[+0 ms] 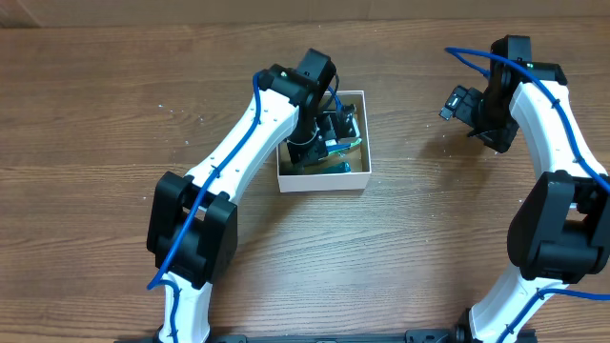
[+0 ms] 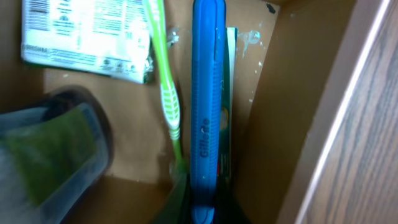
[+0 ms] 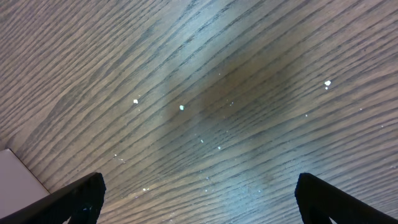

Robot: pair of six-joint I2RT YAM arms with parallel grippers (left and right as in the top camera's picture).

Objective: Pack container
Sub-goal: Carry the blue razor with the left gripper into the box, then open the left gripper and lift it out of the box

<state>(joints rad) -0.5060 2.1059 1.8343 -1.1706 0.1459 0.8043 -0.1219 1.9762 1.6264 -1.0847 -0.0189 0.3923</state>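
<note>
L gripper [image 1: 335, 135] plugged the container [image 1: 322, 181] mid-bench. Toothbrush and packet [image 2: 87, 31] crowded its floor, below the gripped razor. Bench [image 1: 95, 95] twd left and right edges lay open.

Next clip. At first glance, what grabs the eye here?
The left gripper is down inside the white-walled container near the middle of the table. Its wrist camera shows a blue razor held in the fingers above a green toothbrush and a white packet on the cardboard floor. The right gripper hangs open over the wood at far right.
</note>
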